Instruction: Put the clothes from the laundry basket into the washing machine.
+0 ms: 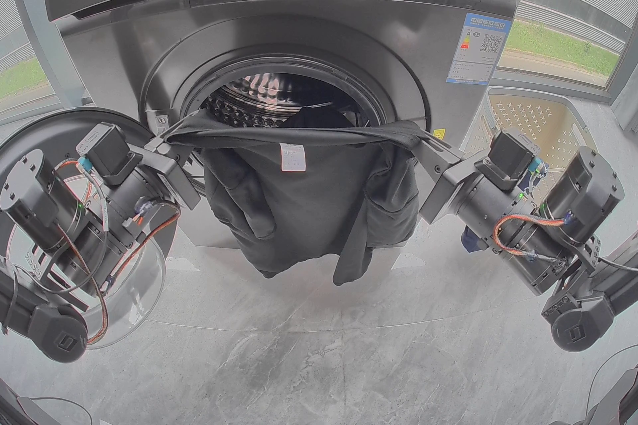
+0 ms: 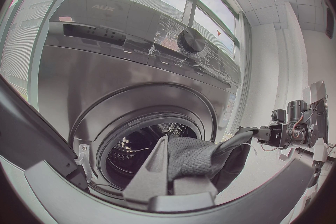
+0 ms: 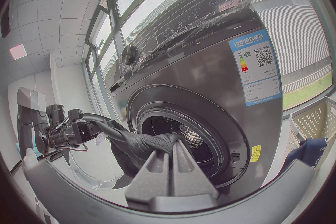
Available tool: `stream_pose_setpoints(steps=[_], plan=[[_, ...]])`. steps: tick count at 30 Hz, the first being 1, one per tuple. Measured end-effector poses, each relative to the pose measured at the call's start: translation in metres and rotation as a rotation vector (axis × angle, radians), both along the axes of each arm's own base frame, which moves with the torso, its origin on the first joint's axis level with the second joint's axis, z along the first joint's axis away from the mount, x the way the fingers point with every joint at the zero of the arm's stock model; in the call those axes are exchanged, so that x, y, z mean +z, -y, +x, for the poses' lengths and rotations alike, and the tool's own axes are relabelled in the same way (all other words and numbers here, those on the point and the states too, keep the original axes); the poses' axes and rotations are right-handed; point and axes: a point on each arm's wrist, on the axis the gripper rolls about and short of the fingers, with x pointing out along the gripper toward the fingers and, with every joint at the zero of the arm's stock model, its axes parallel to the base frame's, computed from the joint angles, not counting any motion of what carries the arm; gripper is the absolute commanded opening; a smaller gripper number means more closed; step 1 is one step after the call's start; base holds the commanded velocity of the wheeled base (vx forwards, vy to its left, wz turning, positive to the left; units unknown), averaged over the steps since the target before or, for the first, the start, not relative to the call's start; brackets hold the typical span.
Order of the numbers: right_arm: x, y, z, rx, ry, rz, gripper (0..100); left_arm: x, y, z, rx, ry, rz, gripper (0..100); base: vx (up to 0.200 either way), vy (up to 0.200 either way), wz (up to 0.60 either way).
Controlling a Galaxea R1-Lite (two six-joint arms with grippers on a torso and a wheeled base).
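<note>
In the head view, a black garment [image 1: 306, 200] hangs across the mouth of the washing machine [image 1: 286, 14]. Its top edge is pulled taut between the two arms and the rest droops towards the grey floor [image 1: 299, 346]. The left pincer [image 1: 163, 144] is clamped on the garment's left end and the right pincer [image 1: 425, 147] on its right end. The cloth covers the lower part of the opening, and the steel drum [image 1: 266, 94] shows above it. The round door [image 1: 133, 293] stands swung open at the left, beneath the left arm. The laundry basket [image 1: 531, 114] sits on the floor to the right of the machine, partly hidden by the right arm.

In the left wrist view, the left pincer's fingers are pressed together on a bunched fold of the garment, just in front of the opening. The right pincer holds the far end.

In the right wrist view, the right pincer's fingers are closed tight on the cloth. A dark blue cloth [image 3: 311, 153] drapes over the basket's rim.
</note>
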Motion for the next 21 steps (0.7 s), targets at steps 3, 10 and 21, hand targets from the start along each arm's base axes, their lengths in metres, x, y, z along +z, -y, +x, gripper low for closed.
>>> stream_pose_setpoints(steps=[3,10,21], plan=[[0.000,0.000,0.000,-0.001,0.001,0.001,0,-0.003,0.001,0.000,-0.002,-0.010,0.005,0,0.000,0.000,0.00],[0.001,-0.001,0.000,-0.026,-0.016,0.024,0,-0.011,0.015,-0.005,-0.060,-0.038,0.021,0,0.000,0.000,0.00],[-0.030,-0.013,0.012,-0.037,-0.135,-0.016,0,-0.015,0.051,0.010,-0.160,-0.041,0.027,0,0.000,0.000,0.00]])
